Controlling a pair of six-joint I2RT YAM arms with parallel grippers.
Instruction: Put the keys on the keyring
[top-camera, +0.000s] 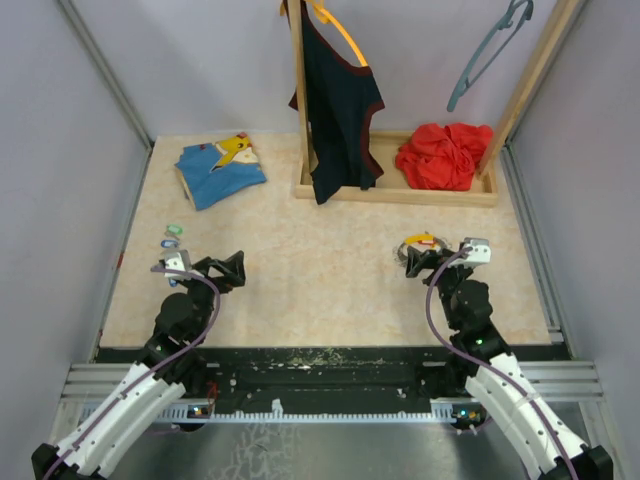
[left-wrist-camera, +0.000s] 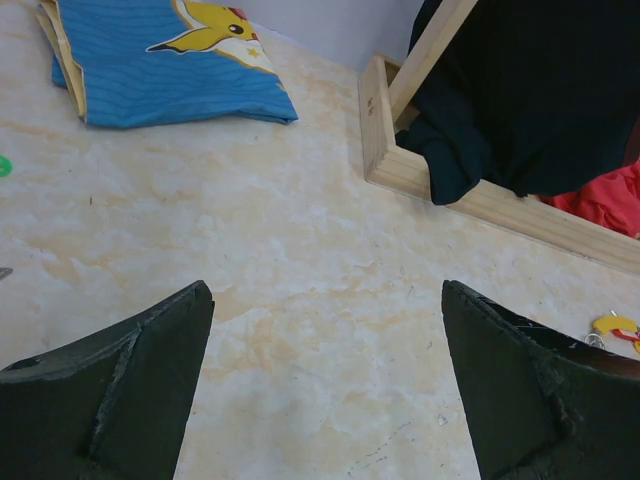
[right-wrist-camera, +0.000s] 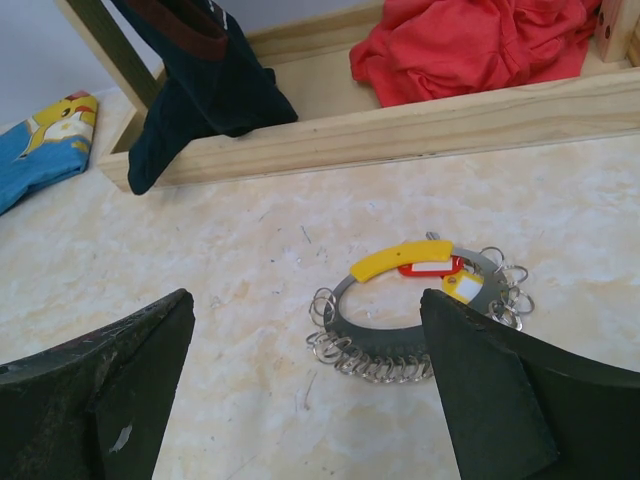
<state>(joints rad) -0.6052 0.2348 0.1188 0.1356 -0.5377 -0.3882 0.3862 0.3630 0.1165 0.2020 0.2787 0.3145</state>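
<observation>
- Marbled beige worktop (top-camera: 330, 290) runs between grey walls, with a wooden rack base (top-camera: 400, 192) at the far side.
- My left gripper (top-camera: 228, 270) hovers spread wide with nothing between its fingers. My right gripper (top-camera: 418, 262) is equally spread and empty.
- The keys (top-camera: 172, 237), one mint green and two blue, lie by the worktop's left edge, near my left gripper and off to its left.
- The keyring (right-wrist-camera: 392, 262) lies flat just ahead of my right gripper, well apart from the keys.
- I judge the keys light, stiff and likely to skid, so pinching a plastic head looks best.
- The keyring looks like a thick, stiff band with small metal loops. I would take it at the yellow tag, where there is some bulk.
</observation>
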